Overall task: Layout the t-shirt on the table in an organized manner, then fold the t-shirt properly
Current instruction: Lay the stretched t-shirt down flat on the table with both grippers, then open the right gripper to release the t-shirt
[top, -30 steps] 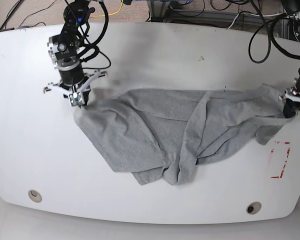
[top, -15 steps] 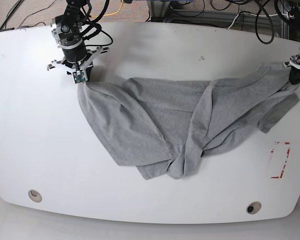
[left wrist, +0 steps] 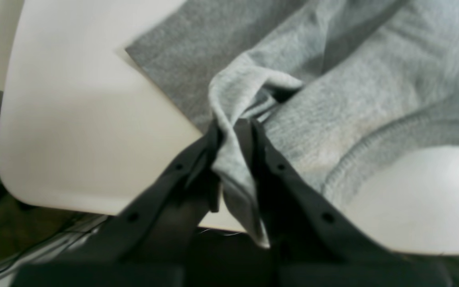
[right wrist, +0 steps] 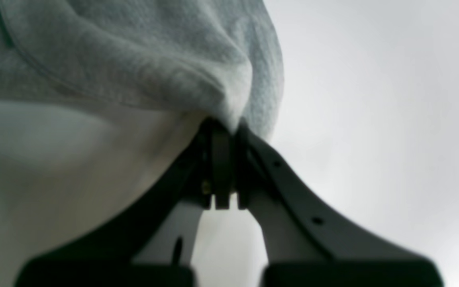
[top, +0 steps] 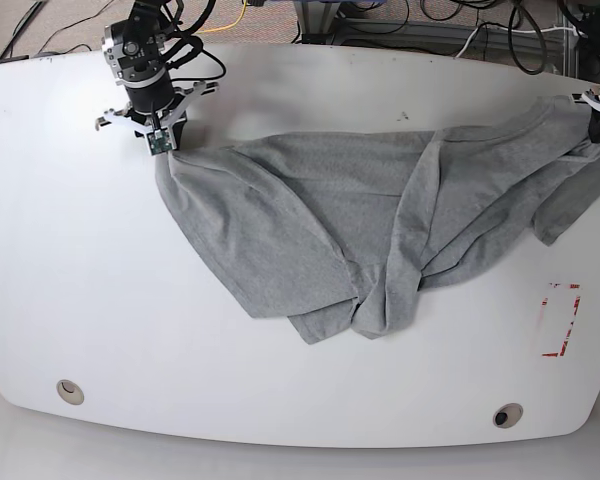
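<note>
The table (top: 100,300) fills most of the base view, glossy white, with the t-shirt (top: 310,220) stretched across its upper half from upper left to the right edge. The cloth is strung between two held points but far from flat: a long fold runs diagonally down the middle, the lower part bunches into a lump near the centre of the frame, and a loose flap hangs at the right. By my judgement the layout stage is only partly done; the shirt needs spreading and smoothing, and no folding has begun.

At the upper left of the base view the right gripper (top: 163,146) is raised well above the table, jaws closed tight on a corner of grey fabric; the right wrist view shows the cloth (right wrist: 134,59) rising out from between the pressed tips (right wrist: 223,131). At the far upper right, at the table's edge, the left gripper (top: 592,112) pinches the opposite end; in the left wrist view a fold of hem (left wrist: 233,119) passes between its nearly closed jaws (left wrist: 233,131) and trails below them.
</note>
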